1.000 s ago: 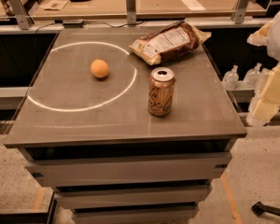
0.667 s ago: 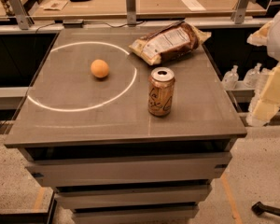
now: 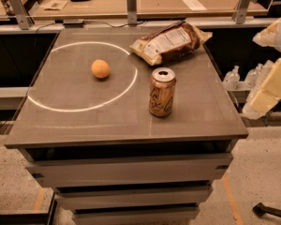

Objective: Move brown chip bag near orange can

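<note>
**Bag Untouched, Gripper Held Off to the Right**

The brown chip bag point(image 3: 168, 42) is seen lying flat at the far right of the table point(image 3: 84, 121), white label panel up. It is set behind the upright orange can point(image 3: 161, 93) and apart from it. The gripper point(image 3: 270, 83) is held off the table's right edge, well clear of both; it is fully open. A small orange fruit point(image 3: 100, 69) is left inside the white ring point(image 3: 79, 109), over to the left.

The bag is judged light, soft and crinkly, its film slippery and the chips inside easily crushed. A gentle pinch across the middle, or at the crimped end seam nearest the right edge, is favoured. A hard squeeze is to be avoided, and a short slide toward the can may well be enough.

Against the frame a second ago, little is found changed: bag, can and fruit are kept in place, and the gripper is turned and shifted slightly.
</note>
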### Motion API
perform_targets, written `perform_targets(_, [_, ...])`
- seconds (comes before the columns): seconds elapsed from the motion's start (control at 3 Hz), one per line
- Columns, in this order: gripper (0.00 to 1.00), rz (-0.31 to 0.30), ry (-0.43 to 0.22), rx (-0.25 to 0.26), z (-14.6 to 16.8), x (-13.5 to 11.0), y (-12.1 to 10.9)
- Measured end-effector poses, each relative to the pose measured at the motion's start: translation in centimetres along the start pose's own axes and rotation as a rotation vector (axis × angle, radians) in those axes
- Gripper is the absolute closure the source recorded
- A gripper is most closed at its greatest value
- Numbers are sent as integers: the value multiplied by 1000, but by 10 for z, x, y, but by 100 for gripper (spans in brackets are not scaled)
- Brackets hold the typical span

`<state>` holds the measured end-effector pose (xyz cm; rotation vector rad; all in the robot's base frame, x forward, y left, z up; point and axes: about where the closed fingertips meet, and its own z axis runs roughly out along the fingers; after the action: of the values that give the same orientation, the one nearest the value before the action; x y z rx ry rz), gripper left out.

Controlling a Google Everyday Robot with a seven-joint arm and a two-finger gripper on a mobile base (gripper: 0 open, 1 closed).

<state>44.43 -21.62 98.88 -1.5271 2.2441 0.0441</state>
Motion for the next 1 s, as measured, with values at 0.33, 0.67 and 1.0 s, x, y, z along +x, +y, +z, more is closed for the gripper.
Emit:
perform_targets(0.33, [0, 101, -83, -13, 0, 1, -9])
perform_targets(0.67, [0, 131, -240, 7, 6, -4, -21])
perform_targets(1.0, [0, 82, -351, 110, 14, -18, -44])
